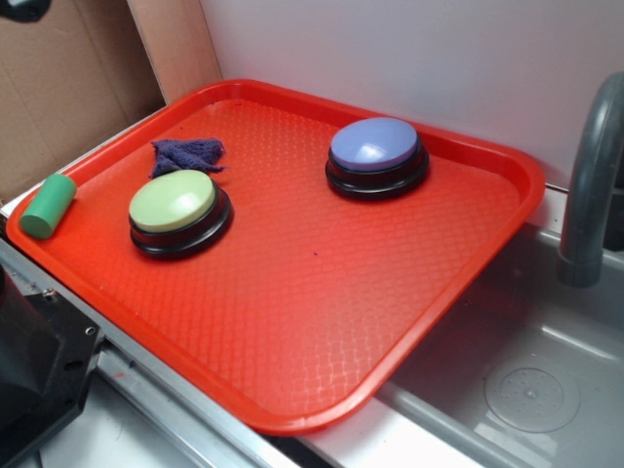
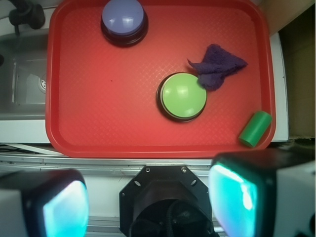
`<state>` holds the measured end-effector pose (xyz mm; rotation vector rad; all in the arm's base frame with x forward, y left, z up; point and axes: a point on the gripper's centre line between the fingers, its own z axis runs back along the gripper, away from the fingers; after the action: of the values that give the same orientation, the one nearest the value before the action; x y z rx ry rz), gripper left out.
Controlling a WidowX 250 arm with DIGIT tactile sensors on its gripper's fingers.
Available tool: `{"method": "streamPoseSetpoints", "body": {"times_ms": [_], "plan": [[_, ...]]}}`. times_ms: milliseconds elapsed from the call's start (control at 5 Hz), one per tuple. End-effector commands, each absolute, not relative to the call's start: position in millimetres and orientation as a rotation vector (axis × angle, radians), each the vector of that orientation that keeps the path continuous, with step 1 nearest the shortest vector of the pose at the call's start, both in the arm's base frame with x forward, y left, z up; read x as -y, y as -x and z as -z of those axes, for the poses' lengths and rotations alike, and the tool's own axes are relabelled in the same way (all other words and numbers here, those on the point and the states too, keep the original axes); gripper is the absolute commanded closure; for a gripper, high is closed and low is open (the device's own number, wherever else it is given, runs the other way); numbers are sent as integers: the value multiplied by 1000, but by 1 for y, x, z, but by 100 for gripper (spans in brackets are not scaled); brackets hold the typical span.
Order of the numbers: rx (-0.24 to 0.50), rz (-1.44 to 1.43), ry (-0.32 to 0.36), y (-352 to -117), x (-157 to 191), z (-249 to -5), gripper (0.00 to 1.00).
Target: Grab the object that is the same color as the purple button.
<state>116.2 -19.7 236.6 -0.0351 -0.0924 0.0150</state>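
Textured red tray (image 1: 292, 322) holds wrinkly purple cloth (image 1: 185, 154) beside domed green button (image 1: 376, 156).

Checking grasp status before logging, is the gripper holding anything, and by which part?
Nothing is held. The gripper is open above the tray edge, and the small wrinkled purple cloth lies untouched.

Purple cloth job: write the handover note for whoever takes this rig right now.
Tool: open, holding nothing, high above the near edge of the red tray.
Purple cloth: lies crumpled on the tray, touching the far side of the green button; untouched.
Purple button: on the tray, apart from the cloth, only the colour reference.
Green cylinder: rests on the tray's rim at a corner; leave it.
Done: nothing yet.
Left: move over the cloth, come down, close on it, lift.
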Motion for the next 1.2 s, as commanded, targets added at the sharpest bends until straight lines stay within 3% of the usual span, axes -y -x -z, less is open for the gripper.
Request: {"method": "streamPoseSetpoints", "body": {"times_ms": [0, 400, 800, 1000], "plan": [[92, -15, 35, -116, 20, -237, 0], [124, -372, 52, -138, -16, -211, 0], [172, -833, -23, -168, -75, -161, 0], [270, -991, -34, -180, -94, -135, 0]]}}
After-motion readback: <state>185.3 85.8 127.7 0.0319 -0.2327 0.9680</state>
